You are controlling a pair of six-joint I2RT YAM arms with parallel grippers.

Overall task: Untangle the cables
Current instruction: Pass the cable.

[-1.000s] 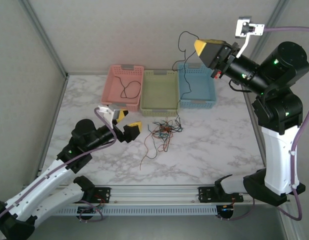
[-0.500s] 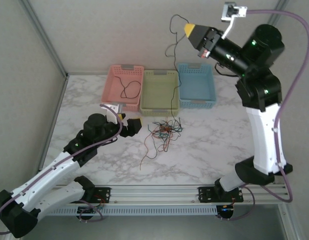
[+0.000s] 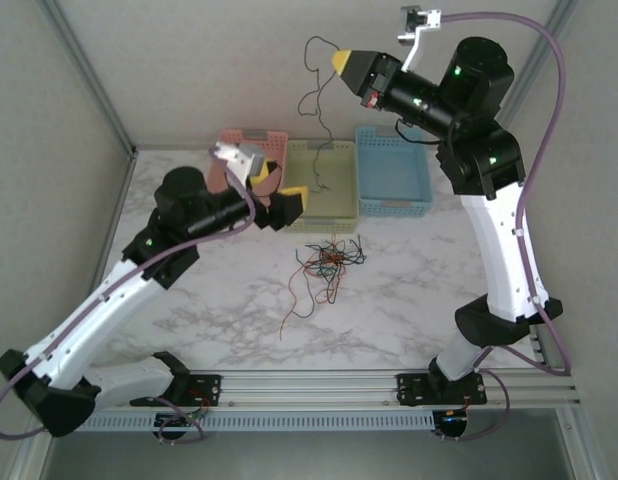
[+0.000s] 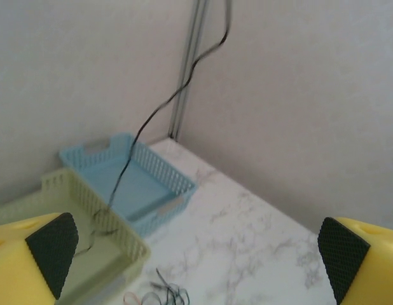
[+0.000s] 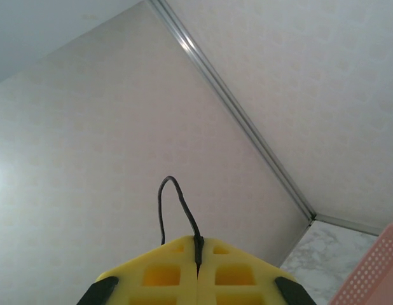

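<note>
The table carries 3 baskets at upper centre: pink, green, blue. The left gripper, jaws wide, hovers centre-left. The right gripper, top centre, pinches a black cable dangling into green. The tangle lies centre.

Three baskets sit in a row on the tabletop: one pink basket, one green basket, one blue basket. Two arms stand over them, the left arm and the right arm. One black cable hangs alone, and one tangle of red-orange, black and teal strands lies below, too knotted to count.
</note>
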